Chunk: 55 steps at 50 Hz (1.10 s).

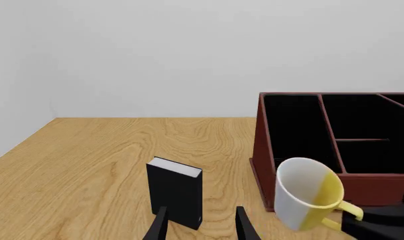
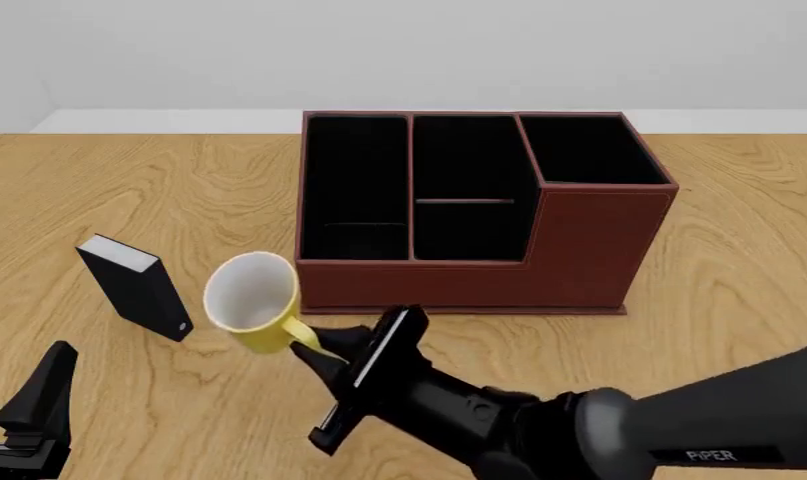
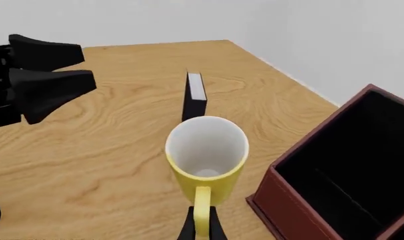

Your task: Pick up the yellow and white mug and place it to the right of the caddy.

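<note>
The yellow and white mug (image 2: 250, 300) hangs tilted just in front of the caddy's left front corner, its white inside facing the front camera. My right gripper (image 2: 318, 352) is shut on its yellow handle (image 3: 201, 202). The mug (image 1: 309, 200) also shows in the left wrist view, beside the caddy (image 1: 375, 189). The caddy (image 2: 577, 250) is a large red-brown box with black compartments at the table's middle. My left gripper (image 2: 10, 400) is open and empty, low at the near left.
A small black block with a white top (image 2: 136, 285) stands left of the mug, straight ahead of the left gripper's fingers (image 1: 160, 222). Bare wooden table (image 2: 737, 300) lies to the right of the caddy.
</note>
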Available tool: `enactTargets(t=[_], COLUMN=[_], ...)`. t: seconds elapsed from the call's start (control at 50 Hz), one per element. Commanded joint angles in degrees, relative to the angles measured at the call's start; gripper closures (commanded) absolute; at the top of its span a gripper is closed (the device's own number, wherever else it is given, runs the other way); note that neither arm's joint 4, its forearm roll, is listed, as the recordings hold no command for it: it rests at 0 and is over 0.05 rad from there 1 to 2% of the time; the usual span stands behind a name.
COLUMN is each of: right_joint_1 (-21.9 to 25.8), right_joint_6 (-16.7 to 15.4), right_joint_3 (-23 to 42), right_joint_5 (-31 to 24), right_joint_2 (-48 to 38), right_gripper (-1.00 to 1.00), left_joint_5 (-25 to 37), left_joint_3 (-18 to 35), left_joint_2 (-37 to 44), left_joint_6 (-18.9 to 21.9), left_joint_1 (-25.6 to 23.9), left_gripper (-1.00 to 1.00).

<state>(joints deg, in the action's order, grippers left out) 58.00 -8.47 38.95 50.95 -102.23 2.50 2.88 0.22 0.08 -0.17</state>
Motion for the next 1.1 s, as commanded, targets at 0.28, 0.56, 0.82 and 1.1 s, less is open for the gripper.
enactTargets(t=[0.28, 0.56, 0.82, 1.1], right_joint_1=[2.6, 2.0, 0.3, -1.3], right_joint_6=[-2.1, -2.4, -2.0, -2.4], right_joint_3=[-5.6, -8.0, -10.1, -10.3], right_joint_5=[-6.6, -9.6, -13.5, -20.5], right_joint_2=[17.9, 24.9, 32.8, 42.8], right_gripper=[1.0, 1.0, 1.0, 1.0], left_joint_5=[0.0, 0.0, 0.0, 0.0], left_joint_3=[0.0, 0.0, 0.0, 0.0], left_joint_2=[0.0, 0.0, 0.0, 0.0], left_joint_6=[0.0, 0.0, 0.0, 0.0], left_joint_1=[0.0, 0.0, 0.0, 0.0], left_gripper=[-1.0, -1.0, -1.0, -1.0])
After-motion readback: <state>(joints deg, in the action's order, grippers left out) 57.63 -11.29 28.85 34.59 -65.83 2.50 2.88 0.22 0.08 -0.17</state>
